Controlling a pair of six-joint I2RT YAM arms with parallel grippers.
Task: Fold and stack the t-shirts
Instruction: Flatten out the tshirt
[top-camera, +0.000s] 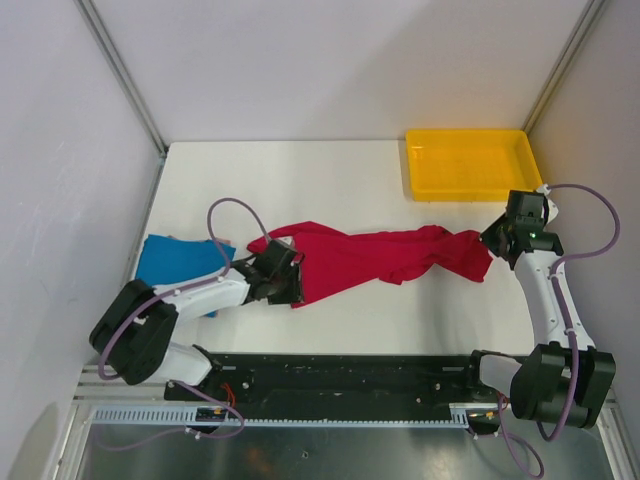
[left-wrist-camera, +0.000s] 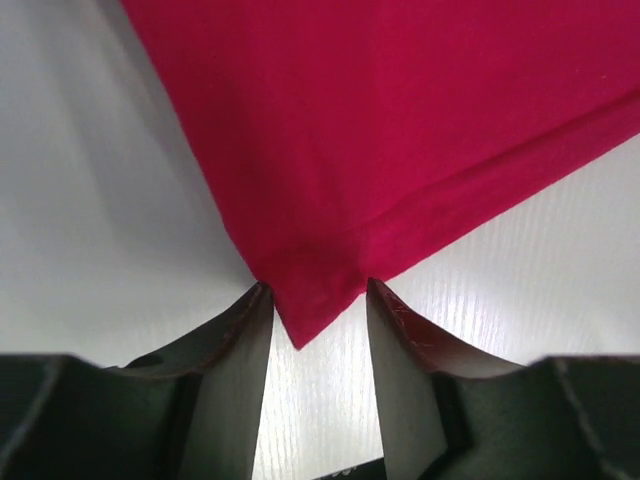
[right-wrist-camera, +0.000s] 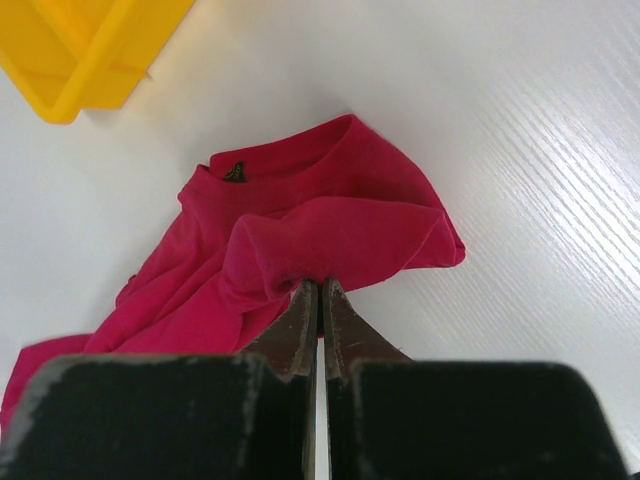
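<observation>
One red shirt (top-camera: 380, 260), long axis left-right: collar end in clenched right claw (right-wrist-camera: 320, 284), hem inside released left claw (left-wrist-camera: 315, 288).

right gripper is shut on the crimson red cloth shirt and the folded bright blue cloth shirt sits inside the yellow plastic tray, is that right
Not quite. The folded bright blue cloth shirt lies on the white table by the left arm, far from the yellow plastic tray, as the top external view shows. The right gripper is indeed shut on the crimson red cloth shirt.
</observation>
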